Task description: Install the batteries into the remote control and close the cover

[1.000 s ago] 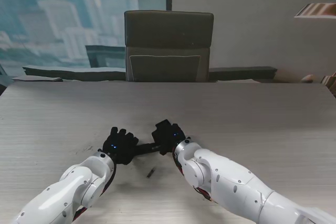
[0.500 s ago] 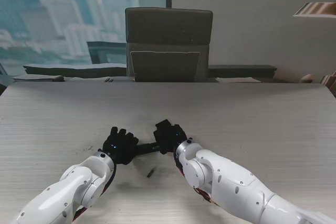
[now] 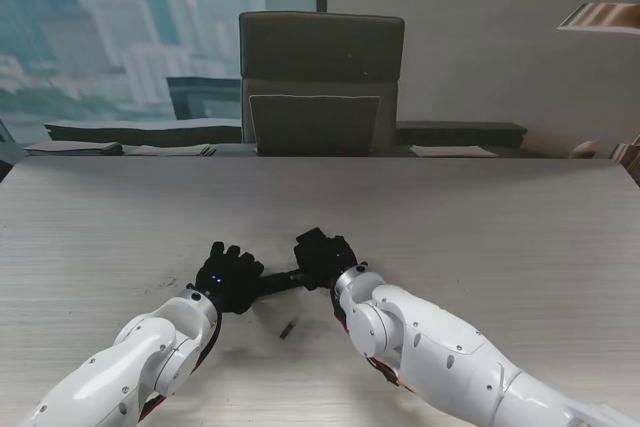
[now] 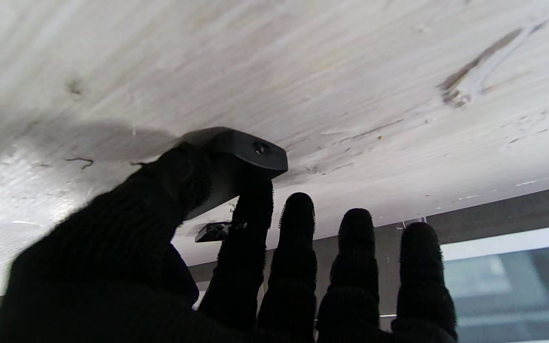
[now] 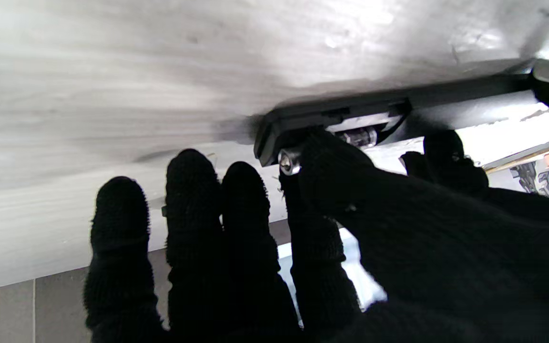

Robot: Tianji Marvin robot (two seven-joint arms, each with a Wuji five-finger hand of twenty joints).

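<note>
From the stand view, our left hand (image 3: 228, 277) and right hand (image 3: 320, 259) pinch opposite ends of the slim black plastic remote control (image 3: 281, 282), near us. Left wrist: thumb and forefinger clamp its rounded end (image 4: 250, 152); light, rigid, slippery. Right wrist: open compartment, silvery cylindrical battery (image 5: 289, 162) pinched at its mouth

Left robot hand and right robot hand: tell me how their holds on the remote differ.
The left robot hand pinches one end of the remote control between thumb and forefinger, its other three fingers straight and free. The right robot hand works at the other end, where the compartment lies open, pressing a battery with its thumb and forefinger. Both wear black gloves and touch the same remote above the table.
</note>
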